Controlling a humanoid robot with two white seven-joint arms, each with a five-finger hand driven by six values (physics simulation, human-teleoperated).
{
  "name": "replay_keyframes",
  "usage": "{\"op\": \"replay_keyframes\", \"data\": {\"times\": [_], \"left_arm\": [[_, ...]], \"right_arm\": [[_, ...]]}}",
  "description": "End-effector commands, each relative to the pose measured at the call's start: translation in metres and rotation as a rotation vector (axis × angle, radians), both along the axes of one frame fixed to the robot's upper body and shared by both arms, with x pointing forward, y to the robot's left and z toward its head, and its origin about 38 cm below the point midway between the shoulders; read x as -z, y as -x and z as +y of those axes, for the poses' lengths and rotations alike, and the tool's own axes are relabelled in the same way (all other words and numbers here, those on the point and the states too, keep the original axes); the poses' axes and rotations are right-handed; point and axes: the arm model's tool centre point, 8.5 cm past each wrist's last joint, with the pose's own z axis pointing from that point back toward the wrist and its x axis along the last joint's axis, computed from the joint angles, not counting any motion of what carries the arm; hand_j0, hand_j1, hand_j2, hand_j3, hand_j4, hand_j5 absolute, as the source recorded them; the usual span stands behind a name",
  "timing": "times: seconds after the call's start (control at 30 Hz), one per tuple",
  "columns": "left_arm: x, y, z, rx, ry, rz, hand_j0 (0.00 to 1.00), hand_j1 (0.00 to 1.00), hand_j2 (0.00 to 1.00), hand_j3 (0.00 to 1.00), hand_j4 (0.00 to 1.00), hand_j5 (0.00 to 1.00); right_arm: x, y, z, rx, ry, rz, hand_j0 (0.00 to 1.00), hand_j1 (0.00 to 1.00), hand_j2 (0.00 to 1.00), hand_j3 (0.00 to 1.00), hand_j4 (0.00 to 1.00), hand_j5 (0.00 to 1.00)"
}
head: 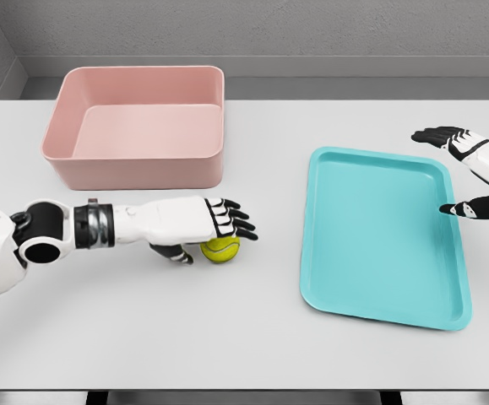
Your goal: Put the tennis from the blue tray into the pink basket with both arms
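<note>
The yellow-green tennis ball (221, 249) lies on the white table between the pink basket (134, 164) and the blue tray (379, 278), outside both. My left hand (214, 232) reaches in from the left and hovers right over the ball. Its fingers (231, 218) are stretched out across the ball's top and the thumb sits just left of the ball, so the hand looks open rather than closed on it. My right hand (452, 173) is at the right edge, above the tray's far right rim, fingers spread and holding nothing. Nothing lies in the tray or the basket.
The pink basket stands at the back left, its front wall just behind my left forearm. The blue tray lies at the right, tilted slightly. The table's front edge (244, 390) runs along the bottom, a grey wall behind.
</note>
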Motion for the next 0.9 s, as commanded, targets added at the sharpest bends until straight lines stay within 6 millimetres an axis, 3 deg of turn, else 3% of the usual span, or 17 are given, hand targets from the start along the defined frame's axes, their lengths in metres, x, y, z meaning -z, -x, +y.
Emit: {"op": "replay_keyframes", "data": {"times": [0.0, 0.13, 0.23, 0.4, 0.77, 0.87], "left_arm": [[0.001, -0.001, 0.001, -0.007, 0.003, 0.006, 1.0, 1.0, 1.0, 1.0, 1.0, 1.0], [0.003, -0.003, 0.003, -0.013, -0.006, 0.012, 1.0, 1.0, 1.0, 1.0, 1.0, 1.0], [0.004, -0.002, 0.003, -0.008, -0.025, 0.017, 0.91, 0.91, 0.91, 0.91, 0.91, 0.91], [0.008, 0.001, -0.012, 0.023, -0.026, 0.031, 0.92, 0.92, 0.92, 0.92, 0.92, 0.92], [0.017, -0.008, -0.006, -0.013, -0.041, 0.047, 0.84, 0.84, 0.84, 0.84, 0.84, 0.84], [0.019, -0.009, -0.004, -0.013, -0.062, 0.054, 0.73, 0.73, 0.73, 0.73, 0.73, 0.73]], "right_arm": [[-0.001, 0.0, 0.0, 0.0, -0.008, 0.0, 1.0, 1.0, 1.0, 1.0, 1.0, 1.0], [0.0, 0.0, -0.001, 0.001, -0.008, 0.001, 1.0, 1.0, 1.0, 1.0, 1.0, 1.0], [0.0, 0.0, -0.001, 0.003, -0.007, 0.003, 1.0, 1.0, 1.0, 1.0, 1.0, 1.0], [0.0, 0.0, -0.001, 0.002, -0.008, 0.003, 1.0, 1.0, 1.0, 1.0, 1.0, 1.0], [0.0, 0.0, 0.0, 0.0, -0.008, 0.002, 1.0, 1.0, 1.0, 1.0, 1.0, 1.0], [0.0, 0.0, 0.0, 0.0, -0.008, 0.002, 1.0, 1.0, 1.0, 1.0, 1.0, 1.0]]}}
